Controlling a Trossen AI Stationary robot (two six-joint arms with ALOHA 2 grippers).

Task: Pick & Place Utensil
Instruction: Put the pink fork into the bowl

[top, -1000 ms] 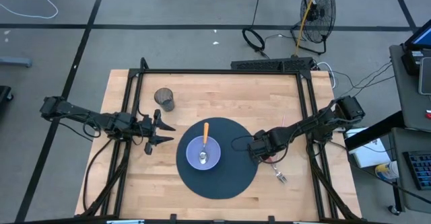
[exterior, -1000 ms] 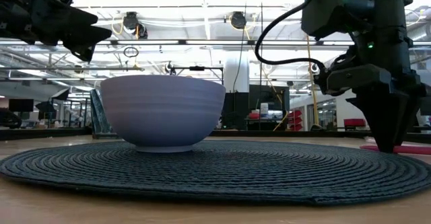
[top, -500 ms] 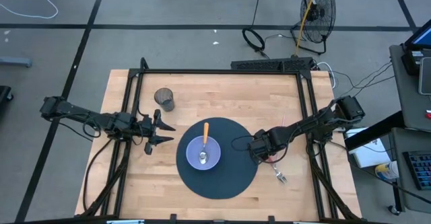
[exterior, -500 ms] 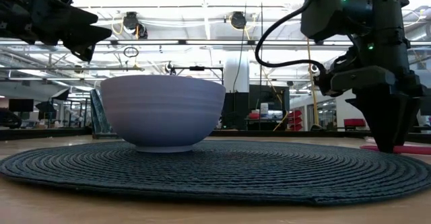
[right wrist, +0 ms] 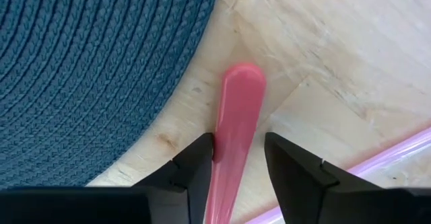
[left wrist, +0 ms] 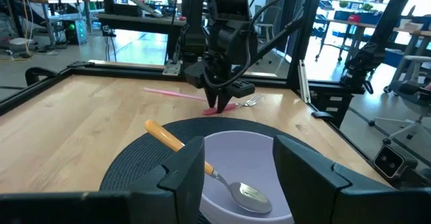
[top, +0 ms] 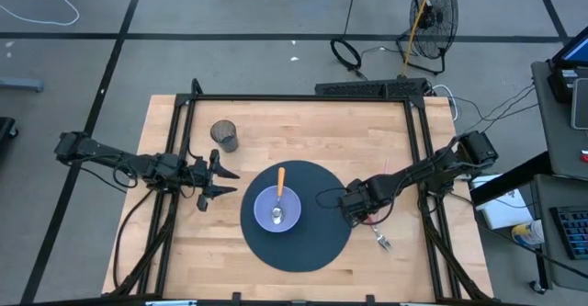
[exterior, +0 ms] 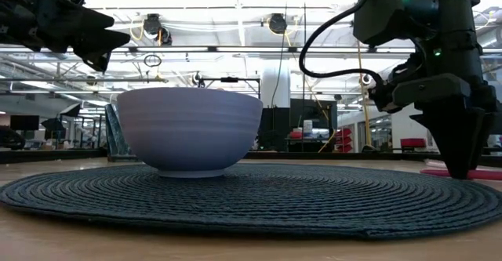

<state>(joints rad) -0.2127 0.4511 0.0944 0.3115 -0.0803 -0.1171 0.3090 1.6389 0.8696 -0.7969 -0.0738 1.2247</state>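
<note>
A utensil with a flat pink handle (right wrist: 241, 96) lies on the wood just off the right edge of the dark woven mat (top: 312, 242); its metal head (top: 383, 242) points to the near right. My right gripper (right wrist: 239, 140) points straight down over it, open, one finger on each side of the handle, tips at table level (exterior: 463, 171). The left gripper (top: 220, 183) hovers open, left of the mat, above the table. A lavender bowl (exterior: 188, 132) stands on the mat, with an orange-handled spoon (left wrist: 165, 135) resting in it. My right gripper straddles the pink handle near its free end (right wrist: 229, 126), coming from above with the fingers across it. One finger (right wrist: 202, 160) lies right against the handle's side and the other stands off it; whether it truly touches, I cannot tell. The handle lies flat on the table.
A dark cup (top: 224, 136) stands at the far left of the table. A thin pink line (right wrist: 404, 143) runs on the wood beside the handle. A black frame (top: 303, 97) borders the tabletop. Bare wood lies near and far of the mat.
My right gripper has shifted slightly toward the table's right edge, staying low at the table with its fingers pointing down. The bowl, the spoon and the left arm have kept still.
</note>
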